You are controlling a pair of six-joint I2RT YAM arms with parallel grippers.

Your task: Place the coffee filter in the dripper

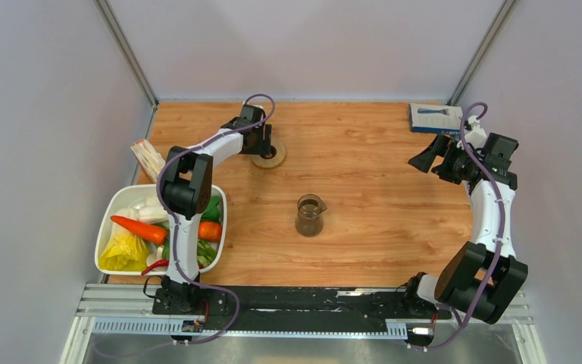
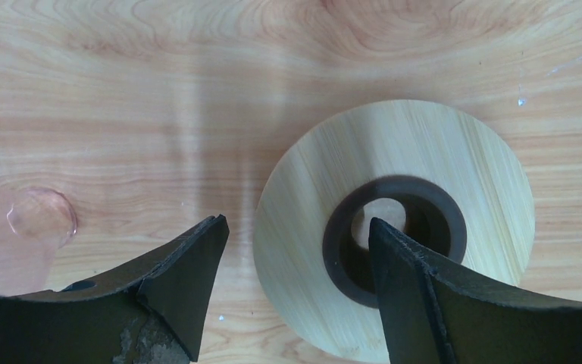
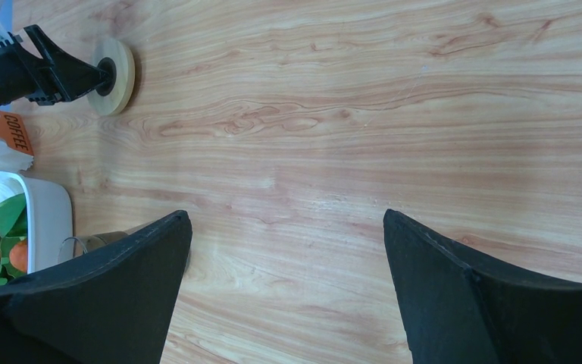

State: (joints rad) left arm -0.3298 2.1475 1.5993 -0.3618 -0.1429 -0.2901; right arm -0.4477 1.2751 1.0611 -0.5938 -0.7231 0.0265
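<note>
The left gripper (image 2: 295,224) hangs wide open and empty over the dripper (image 2: 455,152). One finger crosses the dark centre hole, the other is over bare worktop (image 2: 121,91) beside the tan ring. The dripper stands toward the back of the worktop, left of centre, seemingly upright, mouth up, its axis vertical. No paper lies in it. It looks rigid, matte and sturdy, best steadied at the base. A fan-shaped packet (image 1: 148,158) beside the vegetable bin (image 1: 114,208) probably holds the coffee filter. The filter would be light and limp, so pinch it at an edge. The right gripper (image 3: 286,216) hovers fully open, empty, well apart.
</note>
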